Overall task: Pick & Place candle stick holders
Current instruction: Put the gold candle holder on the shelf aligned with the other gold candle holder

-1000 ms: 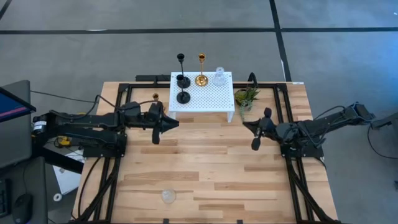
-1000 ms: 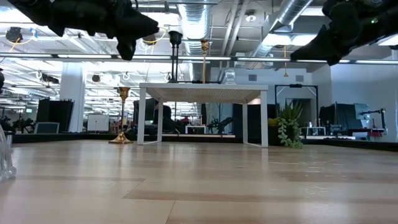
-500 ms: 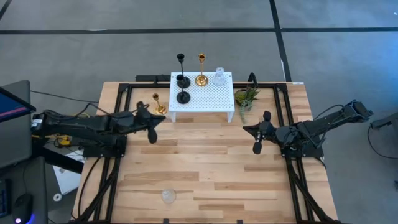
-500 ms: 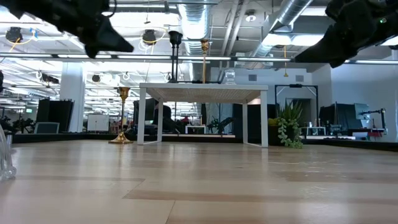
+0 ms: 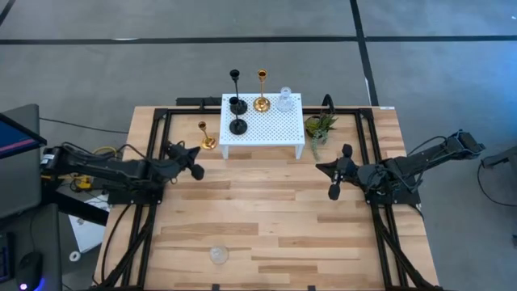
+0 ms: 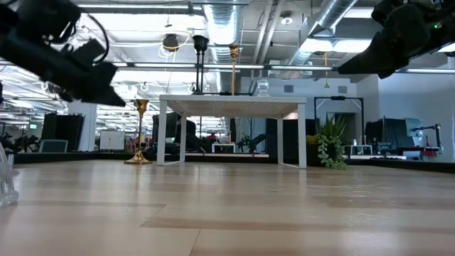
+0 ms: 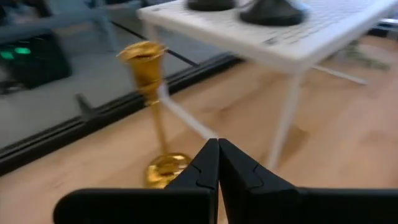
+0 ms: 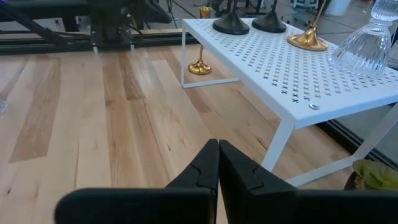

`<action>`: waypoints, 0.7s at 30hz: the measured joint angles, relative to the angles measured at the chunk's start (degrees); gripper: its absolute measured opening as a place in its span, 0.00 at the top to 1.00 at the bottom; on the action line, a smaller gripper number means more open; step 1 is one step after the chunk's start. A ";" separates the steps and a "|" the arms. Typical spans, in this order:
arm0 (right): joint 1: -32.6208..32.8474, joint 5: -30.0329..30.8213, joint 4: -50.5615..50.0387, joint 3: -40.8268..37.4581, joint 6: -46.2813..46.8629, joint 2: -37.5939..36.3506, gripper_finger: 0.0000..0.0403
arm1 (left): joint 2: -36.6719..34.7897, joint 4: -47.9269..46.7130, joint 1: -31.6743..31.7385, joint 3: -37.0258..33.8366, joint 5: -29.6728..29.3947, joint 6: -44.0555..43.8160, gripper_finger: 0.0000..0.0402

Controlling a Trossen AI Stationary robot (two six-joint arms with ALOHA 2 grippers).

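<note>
Left of centre in the high view, the left gripper [image 5: 194, 167] hovers with fingers closed and empty, near a gold candle stick holder [image 5: 207, 137] beside the white perforated stand [image 5: 283, 128]; the right gripper [image 5: 332, 191] is also closed.

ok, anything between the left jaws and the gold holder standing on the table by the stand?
Nothing. In the left wrist view only bare wood separates the shut left gripper from the gold holder; the high view agrees. The white stand sits off to one side.

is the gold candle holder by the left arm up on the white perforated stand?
No: in the high view the shiny gold candle holder stands on the wooden table beside the white perforated stand, not on it.
</note>
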 joint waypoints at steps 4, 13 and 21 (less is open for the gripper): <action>0.00 0.00 -0.30 0.00 -0.04 0.00 1.00 | 0.01 5.29 0.00 -4.39 -3.86 1.49 0.99; 0.00 0.09 -1.06 0.00 -0.21 0.00 1.00 | 0.01 12.68 5.72 -8.87 3.01 11.08 0.99; 0.00 0.20 -1.35 0.00 -0.24 0.00 1.00 | 0.01 15.02 24.66 -8.87 24.74 15.37 0.99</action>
